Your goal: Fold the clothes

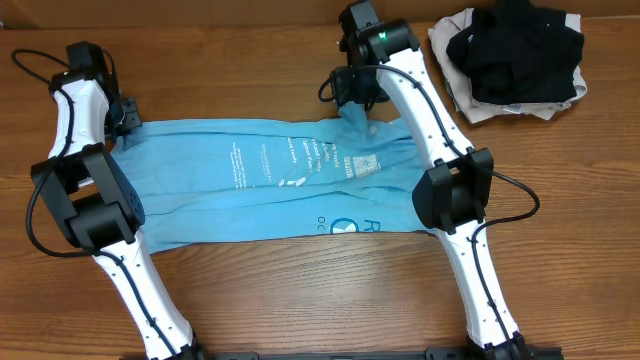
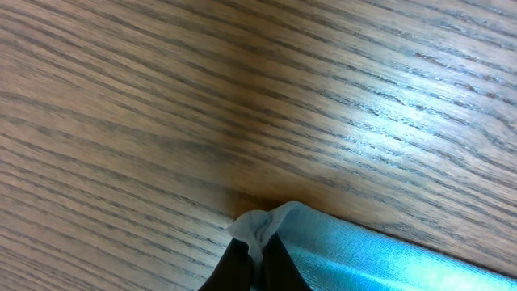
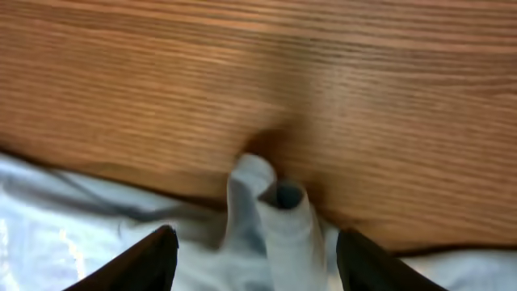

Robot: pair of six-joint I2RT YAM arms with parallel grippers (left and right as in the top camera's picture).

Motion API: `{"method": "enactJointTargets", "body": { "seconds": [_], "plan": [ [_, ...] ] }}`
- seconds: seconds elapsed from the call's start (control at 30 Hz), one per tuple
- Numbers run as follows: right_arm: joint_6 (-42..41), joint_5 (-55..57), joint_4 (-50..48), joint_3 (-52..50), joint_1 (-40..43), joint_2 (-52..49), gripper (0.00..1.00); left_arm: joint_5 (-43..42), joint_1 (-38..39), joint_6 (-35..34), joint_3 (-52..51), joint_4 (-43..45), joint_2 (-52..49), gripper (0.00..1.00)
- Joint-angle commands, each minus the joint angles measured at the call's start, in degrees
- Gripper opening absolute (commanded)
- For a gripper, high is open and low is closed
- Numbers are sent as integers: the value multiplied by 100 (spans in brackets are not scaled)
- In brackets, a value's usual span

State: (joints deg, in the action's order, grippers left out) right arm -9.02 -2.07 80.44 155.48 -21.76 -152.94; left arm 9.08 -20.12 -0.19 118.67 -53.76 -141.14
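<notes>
The blue T-shirt (image 1: pixel 270 190) lies flat across the counter (image 1: pixel 300 300), from 9 to 3 o'clock. At its 10 o'clock corner the left gripper (image 2: pixel 257 252) is closed on the cloth. At 1 o'clock the right gripper (image 3: pixel 254 242) stands partly open around a raised fold, gripping nothing.

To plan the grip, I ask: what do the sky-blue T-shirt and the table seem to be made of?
Sky-blue T-shirt: likely thin cotton-like knit, matte; it lies limp, with soft wrinkles and a pinched peak. Table: wood or wood-look laminate, smooth, slightly glossy; parallel grain lines and a glare patch show.
</notes>
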Motion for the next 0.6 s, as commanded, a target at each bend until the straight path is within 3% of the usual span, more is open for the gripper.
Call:
{"method": "enactJointTargets", "body": {
  "seconds": [0.0, 0.1, 0.27, 0.37, 0.57],
  "plan": [
    [-26, 122, -94, -284, 0, 216, 66, 26, -50, -157, -120, -105, -190, 4],
    [-28, 249, -173, -487, 0, 216, 59, 24, -50, -155, -120, -105, -190, 4],
    [-179, 492, -363, -507, 52, 219, 22, 4, -50, -157, -120, -105, -190, 4],
    [-256, 505, -354, -254, 120, 219, 4, 4, -50, -157, -120, -105, -190, 4],
    [-503, 507, 149, 721, 380, 352, 4, 11, -55, -267, -92, -118, -181, 4]
  ]
}}
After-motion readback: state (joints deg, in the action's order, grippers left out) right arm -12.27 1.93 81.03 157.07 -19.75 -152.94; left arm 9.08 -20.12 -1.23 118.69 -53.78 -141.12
